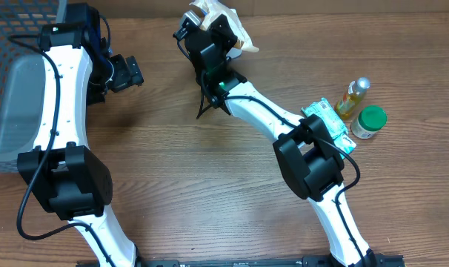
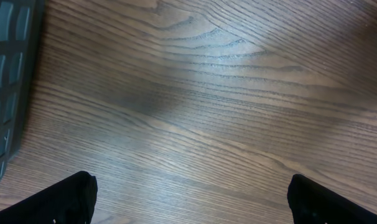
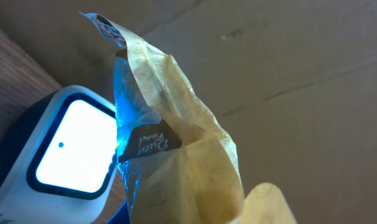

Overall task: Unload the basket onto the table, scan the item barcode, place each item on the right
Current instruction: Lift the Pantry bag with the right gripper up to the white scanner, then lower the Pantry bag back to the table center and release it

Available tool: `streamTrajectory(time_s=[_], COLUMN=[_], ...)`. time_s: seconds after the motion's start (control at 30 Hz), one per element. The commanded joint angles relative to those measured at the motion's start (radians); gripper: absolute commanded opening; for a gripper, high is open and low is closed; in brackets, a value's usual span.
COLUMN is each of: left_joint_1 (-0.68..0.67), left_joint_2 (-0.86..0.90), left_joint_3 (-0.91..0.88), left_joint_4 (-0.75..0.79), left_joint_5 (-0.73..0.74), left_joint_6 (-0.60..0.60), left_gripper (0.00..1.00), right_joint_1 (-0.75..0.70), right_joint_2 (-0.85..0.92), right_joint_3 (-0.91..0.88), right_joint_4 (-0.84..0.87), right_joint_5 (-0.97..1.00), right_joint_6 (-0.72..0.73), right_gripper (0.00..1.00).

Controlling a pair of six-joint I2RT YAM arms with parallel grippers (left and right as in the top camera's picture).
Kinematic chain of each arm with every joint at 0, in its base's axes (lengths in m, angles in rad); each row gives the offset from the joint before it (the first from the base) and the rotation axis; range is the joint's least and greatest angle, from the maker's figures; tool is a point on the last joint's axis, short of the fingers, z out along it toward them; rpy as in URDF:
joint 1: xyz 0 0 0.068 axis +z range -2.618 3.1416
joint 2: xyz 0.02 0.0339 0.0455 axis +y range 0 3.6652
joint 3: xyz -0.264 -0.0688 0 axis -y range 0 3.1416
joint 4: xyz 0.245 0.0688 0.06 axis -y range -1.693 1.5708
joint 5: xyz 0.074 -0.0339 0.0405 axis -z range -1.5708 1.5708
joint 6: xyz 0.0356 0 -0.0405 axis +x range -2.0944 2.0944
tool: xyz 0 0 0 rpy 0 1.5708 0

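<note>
The item is a crinkled cream-yellow packet (image 1: 230, 27) with a dark label, held up at the table's far edge. My right gripper (image 1: 210, 31) is shut on it from the near side. In the right wrist view the packet (image 3: 176, 155) fills the lower middle and hides the fingers. Just left of it stands the barcode scanner (image 3: 70, 146), white, with its window lit, and blue light falls on the packet's near edge. My left gripper (image 1: 124, 73) hangs open over bare wood at the left, and its fingers (image 2: 70, 199) stand far apart with nothing between them.
A grey mesh basket (image 1: 10, 89) stands at the far left, its corner (image 2: 5, 81) near the left gripper. At the right lie a green packet (image 1: 330, 119), a small yellow bottle (image 1: 352, 98) and a green-lidded jar (image 1: 369, 122). A cardboard wall (image 3: 288, 74) rises behind the scanner.
</note>
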State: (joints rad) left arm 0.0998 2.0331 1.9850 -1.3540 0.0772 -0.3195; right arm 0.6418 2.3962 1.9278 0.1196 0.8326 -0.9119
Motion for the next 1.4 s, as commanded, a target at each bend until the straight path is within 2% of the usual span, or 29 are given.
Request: streamTrajectory(time_s=[0.0, 0.5, 0.8, 0.9, 1.07, 1.23, 1.37], left_joint_1=[-0.003, -0.003, -0.003, -0.003, -0.003, -0.003, -0.003], left_joint_2=[-0.005, -0.005, -0.005, -0.005, -0.005, -0.005, -0.005], left_joint_3=[0.009, 0.009, 0.009, 0.009, 0.009, 0.009, 0.009], left_joint_4=[0.001, 0.001, 0.001, 0.001, 0.001, 0.001, 0.001], left_joint_5=[-0.003, -0.003, -0.003, -0.003, -0.003, -0.003, -0.003], left_joint_6=[-0.01, -0.01, -0.01, -0.01, -0.01, -0.01, -0.01], left_gripper=[1.0, 0.99, 1.0, 1.0, 0.99, 1.0, 1.0], right_joint_1=[-0.007, -0.016, -0.019, -0.019, -0.019, -0.03, -0.055], right_joint_2=[0.018, 0.047, -0.087, -0.17, -0.335, -0.466, -0.521], right_joint_3=[0.016, 0.016, 0.016, 0.016, 0.016, 0.016, 0.016], right_joint_4=[0.015, -0.04, -0.049, -0.112, -0.332, -0.665, -0.927], right_joint_5=[-0.017, -0.05, -0.022, -0.022, -0.042, -0.204, -0.427], right_joint_6=[0.021, 0.047, 0.063, 0.148, 0.4, 0.715, 0.956], right_gripper=[0.04, 0.04, 0.04, 0.04, 0.04, 0.04, 0.04])
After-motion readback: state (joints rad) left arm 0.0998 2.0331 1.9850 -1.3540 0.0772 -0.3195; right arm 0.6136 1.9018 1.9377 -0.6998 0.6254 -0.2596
